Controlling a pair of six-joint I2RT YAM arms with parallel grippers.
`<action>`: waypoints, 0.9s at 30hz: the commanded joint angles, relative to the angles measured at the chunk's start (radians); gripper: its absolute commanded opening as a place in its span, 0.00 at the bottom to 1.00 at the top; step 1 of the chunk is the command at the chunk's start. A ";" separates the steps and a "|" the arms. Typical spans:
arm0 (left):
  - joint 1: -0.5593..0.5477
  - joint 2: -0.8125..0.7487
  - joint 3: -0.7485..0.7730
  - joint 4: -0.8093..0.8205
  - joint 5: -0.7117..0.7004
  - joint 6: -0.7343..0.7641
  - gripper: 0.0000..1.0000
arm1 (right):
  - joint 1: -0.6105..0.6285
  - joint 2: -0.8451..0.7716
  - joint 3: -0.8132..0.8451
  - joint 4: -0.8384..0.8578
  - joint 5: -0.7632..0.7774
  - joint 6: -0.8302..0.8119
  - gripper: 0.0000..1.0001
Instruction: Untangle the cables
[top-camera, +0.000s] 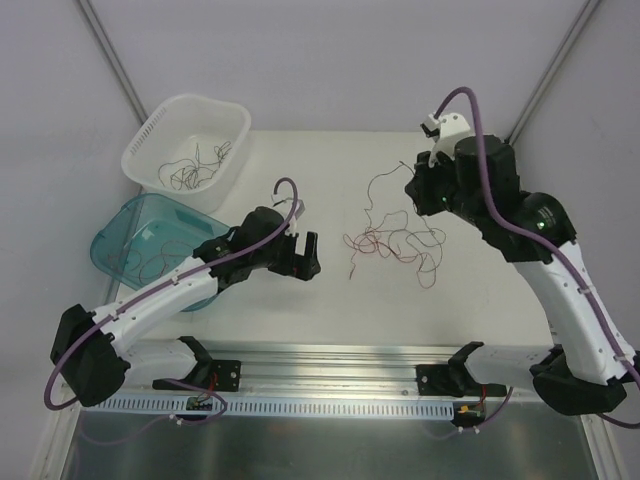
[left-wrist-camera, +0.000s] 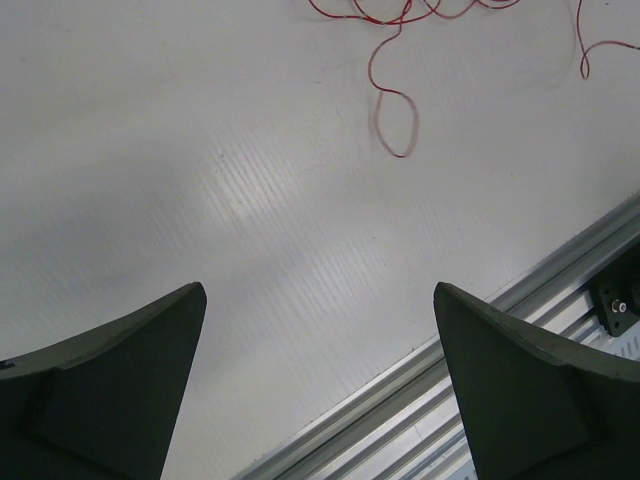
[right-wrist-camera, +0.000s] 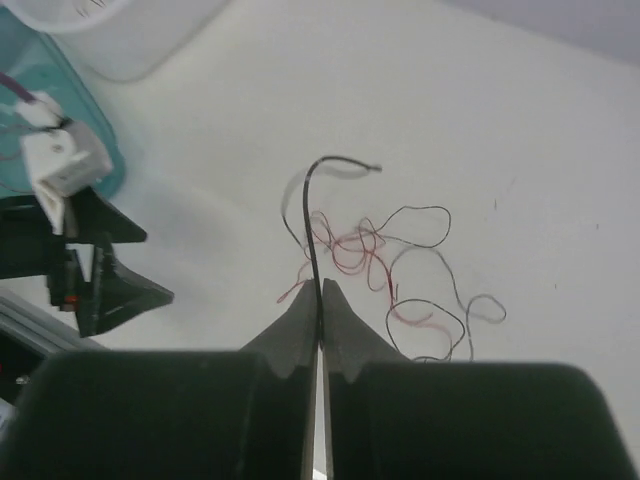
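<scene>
The cables (top-camera: 392, 240) lie as a loose tangle of thin red and dark strands on the white table, between the two arms. In the right wrist view the tangle (right-wrist-camera: 375, 255) spreads just beyond my right gripper (right-wrist-camera: 320, 286), which is shut on one black cable (right-wrist-camera: 312, 215) that rises from between the tips and curls over at its end. From above, the right gripper (top-camera: 414, 192) hangs over the tangle's upper right end. My left gripper (top-camera: 301, 256) stands open to the left of the tangle, holding nothing. In its own view a red cable loop (left-wrist-camera: 394, 122) lies ahead of the left gripper (left-wrist-camera: 318, 292).
A white basket (top-camera: 148, 142) at the back left holds a few loose wires. A teal bin (top-camera: 112, 248) sits in front of it, partly under the left arm. An aluminium rail (top-camera: 330, 372) runs along the near table edge.
</scene>
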 joint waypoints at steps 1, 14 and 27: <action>-0.006 -0.064 0.037 0.028 -0.021 0.061 0.99 | 0.020 0.020 0.184 -0.079 -0.083 -0.098 0.01; -0.006 -0.248 0.005 0.088 0.056 0.264 0.99 | 0.034 0.003 0.002 0.174 -0.408 -0.068 0.01; -0.006 -0.239 0.002 0.350 0.409 0.375 0.99 | 0.060 -0.003 -0.207 0.243 -0.663 -0.049 0.01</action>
